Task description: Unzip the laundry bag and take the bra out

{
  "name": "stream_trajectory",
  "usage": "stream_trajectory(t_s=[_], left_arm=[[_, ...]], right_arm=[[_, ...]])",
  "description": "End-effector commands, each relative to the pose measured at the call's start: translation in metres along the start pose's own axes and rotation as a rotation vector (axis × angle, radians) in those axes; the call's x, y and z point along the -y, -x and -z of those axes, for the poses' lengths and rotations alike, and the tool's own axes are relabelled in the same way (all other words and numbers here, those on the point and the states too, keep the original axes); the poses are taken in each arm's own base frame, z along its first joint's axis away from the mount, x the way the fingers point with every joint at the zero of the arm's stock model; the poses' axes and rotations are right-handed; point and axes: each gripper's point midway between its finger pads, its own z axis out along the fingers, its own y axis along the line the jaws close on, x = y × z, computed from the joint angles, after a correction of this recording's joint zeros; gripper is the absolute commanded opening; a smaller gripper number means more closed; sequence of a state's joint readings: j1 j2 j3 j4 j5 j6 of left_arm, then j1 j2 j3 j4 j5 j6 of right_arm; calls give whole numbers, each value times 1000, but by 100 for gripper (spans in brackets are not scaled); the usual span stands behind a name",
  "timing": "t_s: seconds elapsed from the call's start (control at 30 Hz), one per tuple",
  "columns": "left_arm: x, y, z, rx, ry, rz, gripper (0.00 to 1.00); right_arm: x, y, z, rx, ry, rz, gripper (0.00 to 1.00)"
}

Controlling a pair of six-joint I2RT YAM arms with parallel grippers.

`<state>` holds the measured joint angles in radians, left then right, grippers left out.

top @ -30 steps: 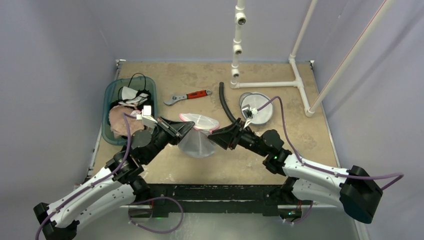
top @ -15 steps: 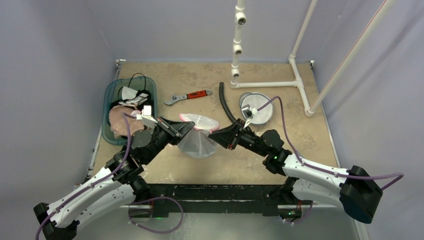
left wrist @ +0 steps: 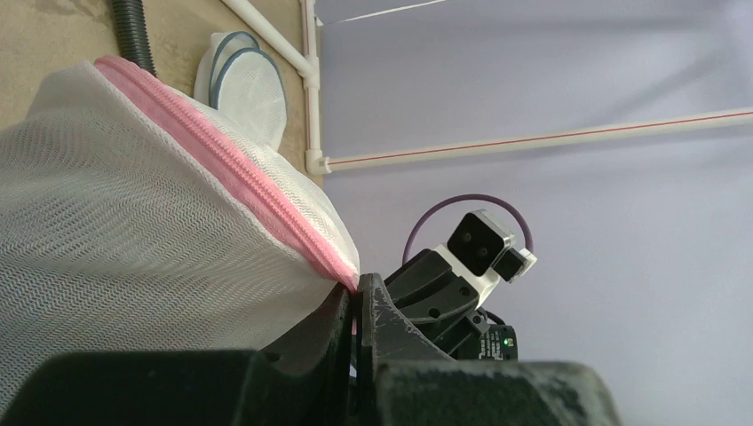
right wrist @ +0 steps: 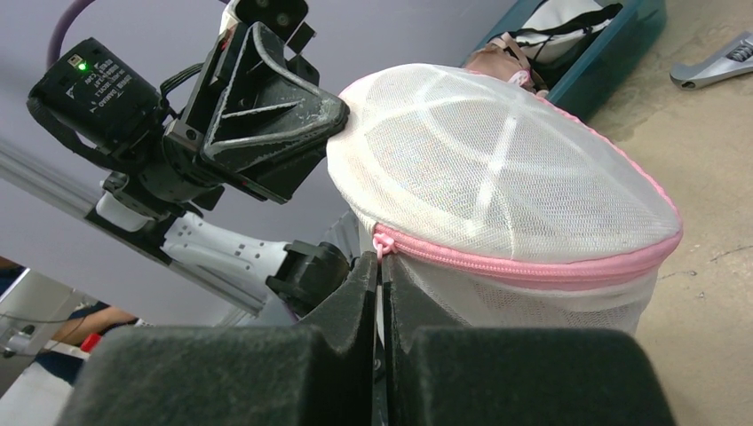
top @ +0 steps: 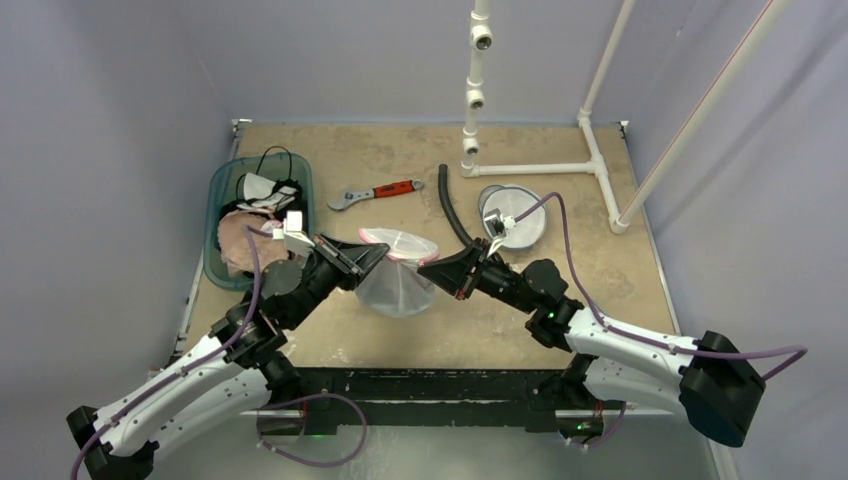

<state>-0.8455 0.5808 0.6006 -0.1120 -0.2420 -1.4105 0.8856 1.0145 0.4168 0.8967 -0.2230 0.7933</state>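
A white mesh laundry bag with a pink zipper hangs lifted between my two grippers at the table's middle. My left gripper is shut on the bag's pink zipper edge at its left side. My right gripper is shut on the pink zipper pull at the bag's right side. The zipper looks closed along its visible length. The bra is not clearly visible through the mesh.
A teal bin with clothes stands at the back left. A red-handled wrench and a black hose lie behind the bag. A round mesh bag lies at the right, near a white pipe frame.
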Motion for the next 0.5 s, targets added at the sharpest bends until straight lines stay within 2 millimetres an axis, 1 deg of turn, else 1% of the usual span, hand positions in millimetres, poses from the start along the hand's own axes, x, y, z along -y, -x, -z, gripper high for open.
stream_trajectory(t_s=[0.0,0.2,0.33,0.47], left_arm=[[42,9,9,21,-132,22,0],[38,14,13,42,-115,10,0],[36,14,13,39,-107,4,0],[32,9,10,19,-98,-1,0]], right_arm=[[-21,23,-6,69,59,35,1],[-8,21,4,59,-18,81,0],[12,20,11,50,-133,121,0],[35,17,18,34,-251,140,0]])
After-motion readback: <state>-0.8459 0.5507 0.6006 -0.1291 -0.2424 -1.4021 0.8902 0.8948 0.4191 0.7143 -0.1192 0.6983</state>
